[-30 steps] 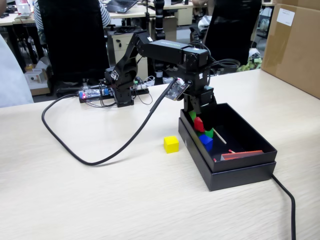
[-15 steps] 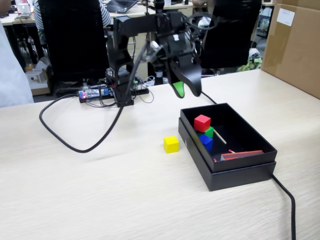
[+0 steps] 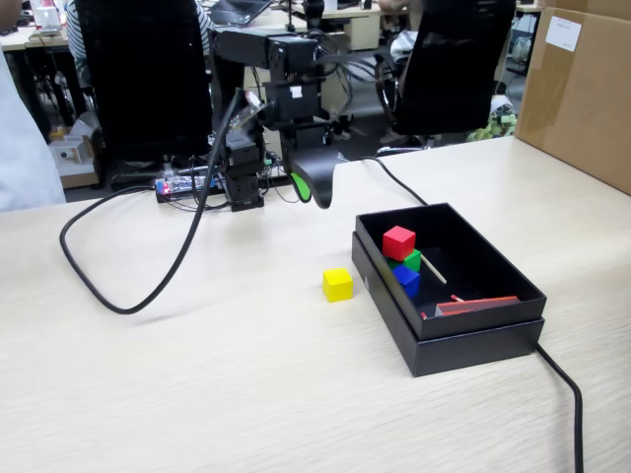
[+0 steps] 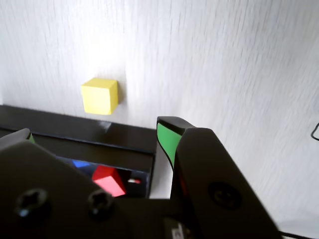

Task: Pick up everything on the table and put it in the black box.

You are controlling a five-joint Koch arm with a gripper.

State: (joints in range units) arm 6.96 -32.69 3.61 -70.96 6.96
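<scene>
The tool (image 3: 314,192) hung in the air above the counter (image 3: 197,394), up and to the left of the black box (image 3: 473,340) in the fixed view, with nothing held in it. In the wrist view its two jaws stood apart: one green-padded tip showed right of centre and the other at the left edge, with box and counter visible in the gap between them.

The red cube (image 3: 398,241) sat inside the box near its far left wall, resting on top of the green cube (image 3: 413,260) (only a corner of the green one showed). The blue cube (image 3: 406,278) lay just in front of them, touching or nearly touching the green one. A thin white stick (image 3: 434,268) lay on the box floor beside the cubes, and a flat red-edged strip (image 3: 475,304) leaned at the near end of the box.

The yellow cube (image 3: 337,284) stood alone on the counter, just outside the box's left wall and apart from it. The wrist view showed it too (image 4: 100,95), beyond the box's black edge (image 4: 75,134), with the red cube (image 4: 109,180) and a sliver of blue below.

A thick black cable (image 3: 128,296) looped across the counter from the arm's base. A big brown carton (image 3: 577,89) stood at the far right.
</scene>
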